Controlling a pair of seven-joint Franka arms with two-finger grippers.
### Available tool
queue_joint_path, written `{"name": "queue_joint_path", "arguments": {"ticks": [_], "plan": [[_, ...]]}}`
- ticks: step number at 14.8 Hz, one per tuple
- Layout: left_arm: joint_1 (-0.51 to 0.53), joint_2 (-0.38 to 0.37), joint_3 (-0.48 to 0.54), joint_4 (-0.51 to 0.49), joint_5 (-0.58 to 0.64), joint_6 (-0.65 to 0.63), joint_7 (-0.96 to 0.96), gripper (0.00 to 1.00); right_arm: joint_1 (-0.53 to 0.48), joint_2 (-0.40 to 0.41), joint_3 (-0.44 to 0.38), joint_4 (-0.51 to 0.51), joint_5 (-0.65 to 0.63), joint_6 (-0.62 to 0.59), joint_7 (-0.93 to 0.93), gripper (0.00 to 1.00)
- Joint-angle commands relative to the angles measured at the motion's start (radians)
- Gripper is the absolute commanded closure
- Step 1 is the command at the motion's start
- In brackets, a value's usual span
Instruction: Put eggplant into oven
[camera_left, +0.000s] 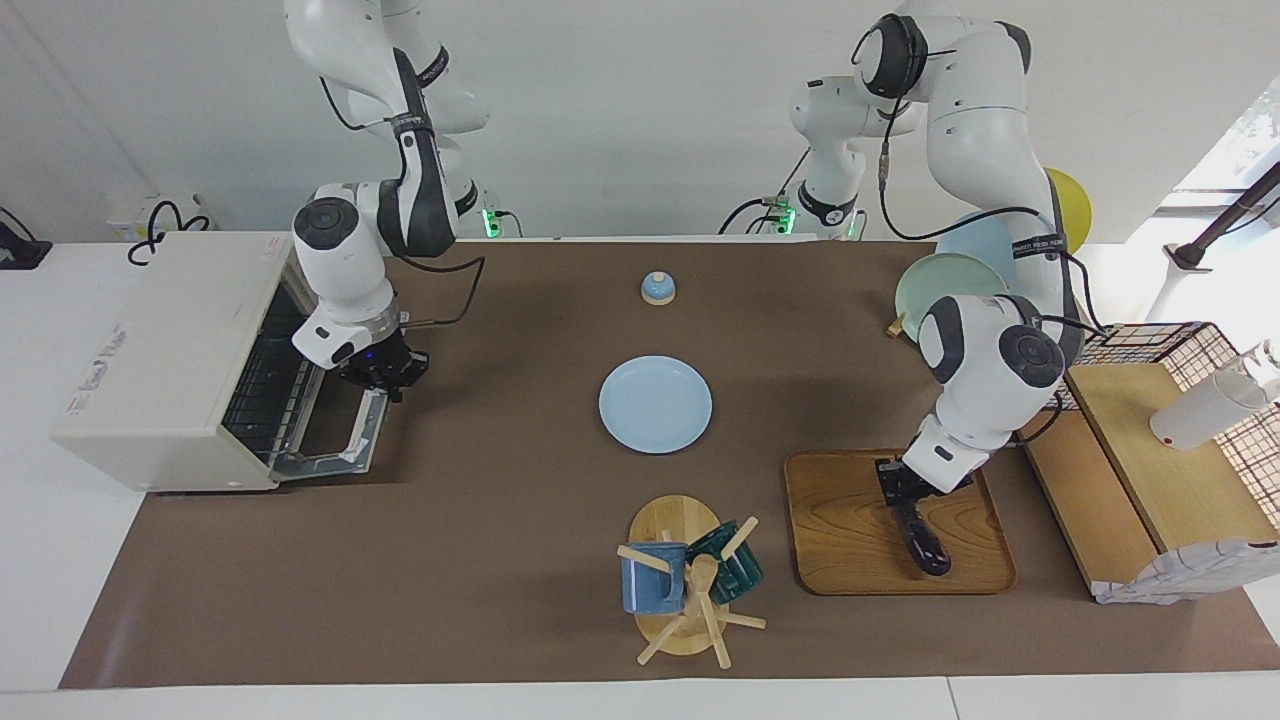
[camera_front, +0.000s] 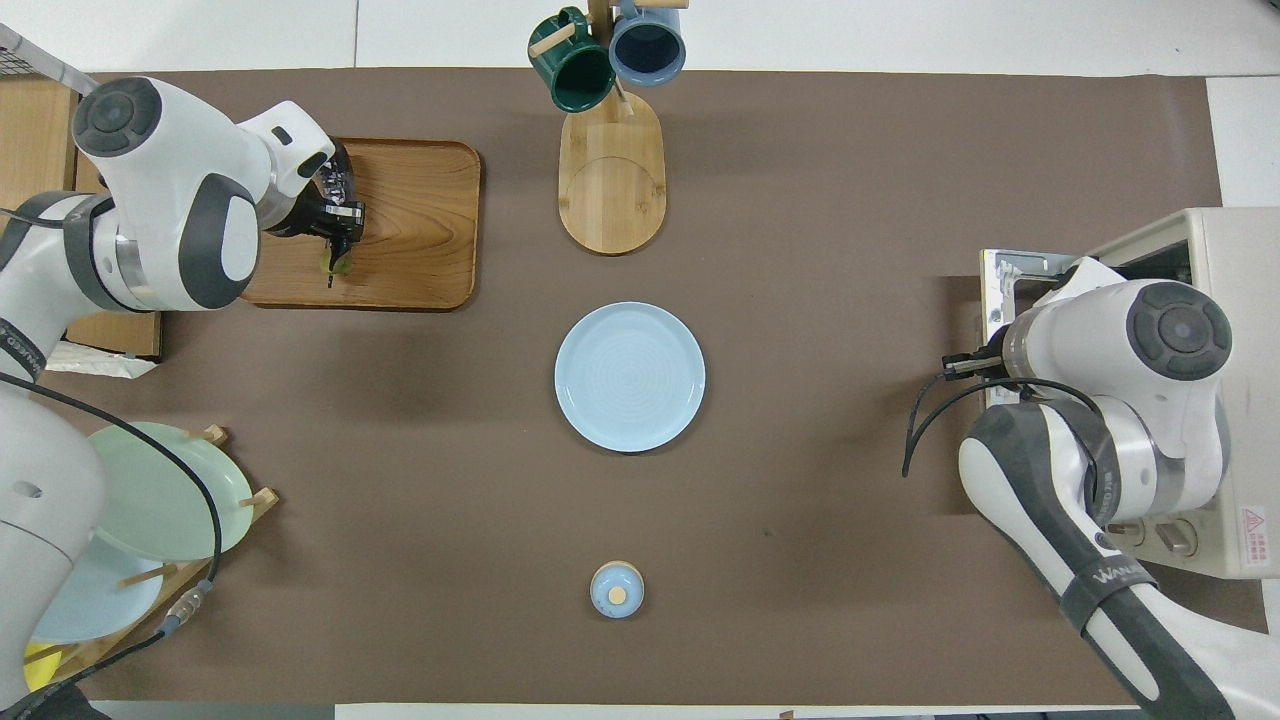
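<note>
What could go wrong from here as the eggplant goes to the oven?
1. The left gripper grips the eggplant at its stem end, so the long free end could sag or slip out on the wooden tray.
2. The right gripper is at the handle of the open oven door, so it may block the opening.
3. The blue plate lies along the carry path.

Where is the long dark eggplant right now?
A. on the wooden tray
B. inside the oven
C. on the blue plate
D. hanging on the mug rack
A. The eggplant lies on the wooden tray, with the left pincer closed on its end nearer the robots; the oven stands open at the right arm's end of the table.
</note>
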Motion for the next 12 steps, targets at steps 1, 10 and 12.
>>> {"name": "queue_joint_path", "arguments": {"ticks": [1, 10, 12], "plan": [[-0.002, -0.080, 0.000, -0.006, -0.060, -0.103, -0.003, 1.00, -0.013, 0.010, -0.025, -0.005, -0.043, 0.022, 0.017, 1.00], [-0.321, -0.286, -0.001, -0.153, -0.161, -0.157, -0.433, 1.00, 0.049, 0.016, -0.022, 0.015, -0.043, 0.034, 0.055, 1.00], [-0.401, -0.319, -0.001, -0.242, -0.163, -0.068, -0.470, 1.00, 0.087, 0.021, -0.017, 0.048, -0.041, 0.020, 0.061, 0.62]]}}
